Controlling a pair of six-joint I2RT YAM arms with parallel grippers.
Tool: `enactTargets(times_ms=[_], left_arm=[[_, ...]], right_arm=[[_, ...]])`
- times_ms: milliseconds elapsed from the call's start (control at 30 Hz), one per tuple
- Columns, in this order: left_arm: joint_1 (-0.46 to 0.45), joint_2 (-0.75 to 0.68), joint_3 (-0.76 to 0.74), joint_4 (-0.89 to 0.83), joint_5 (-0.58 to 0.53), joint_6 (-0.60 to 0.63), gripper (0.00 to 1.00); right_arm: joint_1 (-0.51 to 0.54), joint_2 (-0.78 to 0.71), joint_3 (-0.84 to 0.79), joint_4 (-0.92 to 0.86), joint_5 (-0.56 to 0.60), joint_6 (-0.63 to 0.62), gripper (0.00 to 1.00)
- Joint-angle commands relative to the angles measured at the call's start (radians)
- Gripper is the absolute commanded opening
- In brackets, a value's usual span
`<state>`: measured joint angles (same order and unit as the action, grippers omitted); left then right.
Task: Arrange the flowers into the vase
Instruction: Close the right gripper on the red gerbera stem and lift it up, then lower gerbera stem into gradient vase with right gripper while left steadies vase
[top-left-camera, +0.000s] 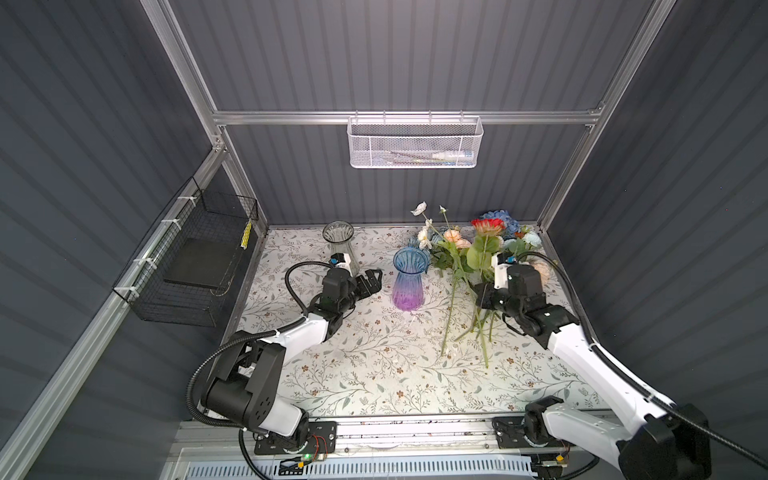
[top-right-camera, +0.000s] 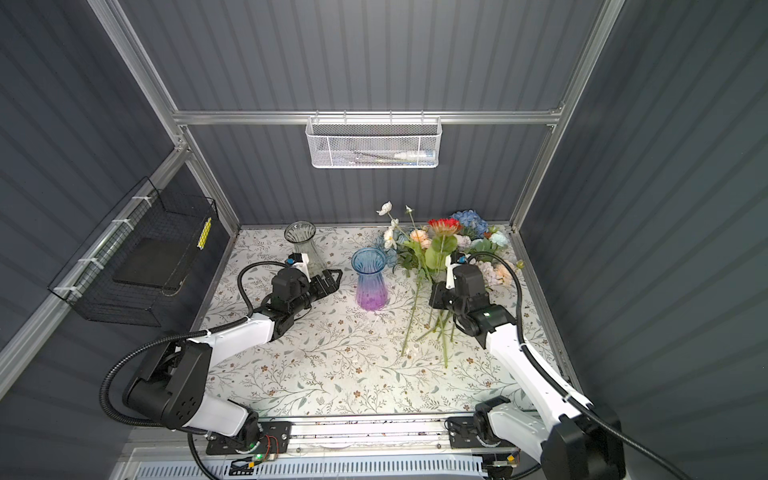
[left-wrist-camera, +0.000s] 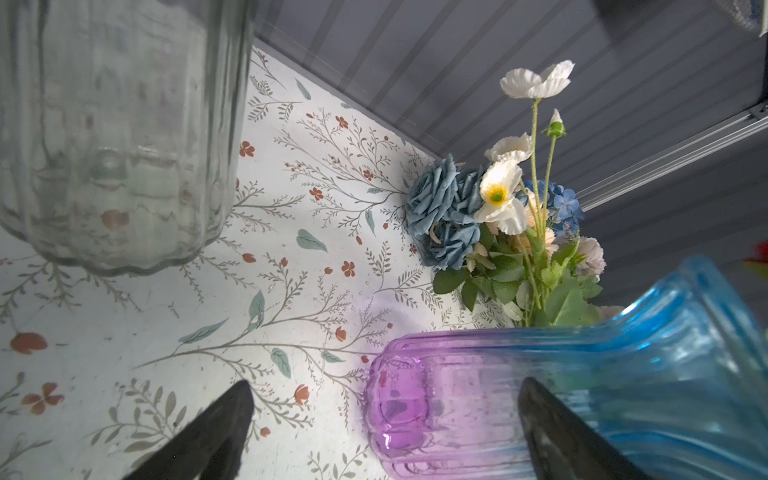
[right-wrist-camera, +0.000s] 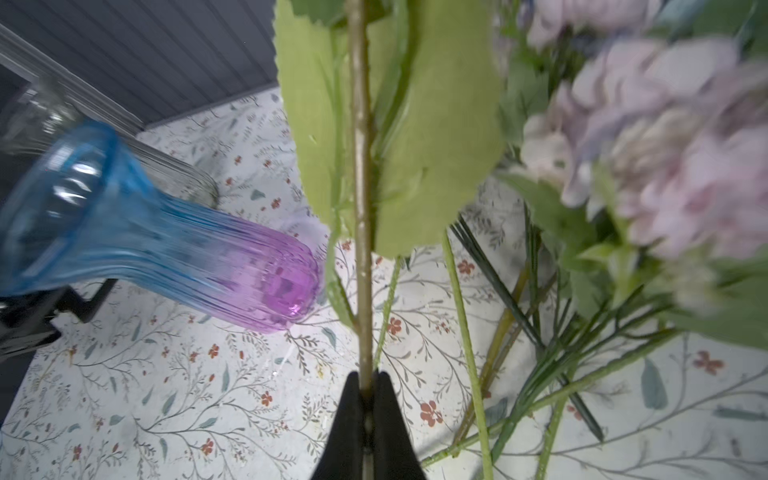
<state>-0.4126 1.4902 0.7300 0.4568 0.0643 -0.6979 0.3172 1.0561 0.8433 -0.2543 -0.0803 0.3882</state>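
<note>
Low in the frame in both top views, two black-and-white arms reach up from a front rail across the floral-print tablecloth. Right of centre, the right gripper has its jaws pressed together on the green stem of a red daisy-like flower. The right wrist view shows both black fingers pinching that stem, with broad green leaves farther along it. The red head stands over the heap behind. Loose stems fan out on the cloth under and below this gripper.

Left of centre, the left gripper hovers with its jaws spread wide. It is near the left side of the blue-to-purple glass vase, with a gap between them. The vase stands upright in the middle of the frame.

The flowers lie heaped to the right of the vase, toward the upper right corner of the cloth. Dusty-blue roses and white poppies sit on the vase's side of the heap. A lilac hydrangea lies beside the right gripper, and a blue hydrangea is against the back wall.

A clear glass vase stands at the cloth's upper left edge, behind the left arm's wrist. A black wire basket hangs on the left wall. A white mesh basket hangs from the rail across the back wall at upper centre.
</note>
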Motion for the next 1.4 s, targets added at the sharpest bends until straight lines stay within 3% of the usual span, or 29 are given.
enactTargets(times_ms=[0,367,600,767,967,1067,1367], left_arm=[[0.025,-0.040,0.048,-0.011,0.042,0.036,0.99],[0.134,-0.122,-0.020,0.028,0.126,-0.018,0.99],[0.143,-0.203,-0.034,-0.020,0.160,0.050,0.99],[0.143,-0.264,-0.023,-0.023,0.253,0.122,0.99],[0.142,-0.295,0.010,0.042,0.503,0.163,0.99],[0.135,-0.286,0.040,0.062,0.575,0.153,0.99],[0.034,-0.172,0.146,0.131,0.580,0.157,0.99]], right_arm=[[0.009,-0.029,0.105,-0.044,-0.034,-0.058,0.00],[0.137,0.142,0.433,0.112,-0.133,-0.100,0.00],[0.258,0.323,0.570,0.249,-0.045,-0.214,0.00],[0.315,0.441,0.602,0.338,-0.004,-0.308,0.00],[0.347,0.534,0.535,0.486,0.040,-0.389,0.00],[0.352,0.549,0.451,0.609,0.061,-0.421,0.00],[0.369,0.514,0.229,0.739,0.061,-0.443,0.00]])
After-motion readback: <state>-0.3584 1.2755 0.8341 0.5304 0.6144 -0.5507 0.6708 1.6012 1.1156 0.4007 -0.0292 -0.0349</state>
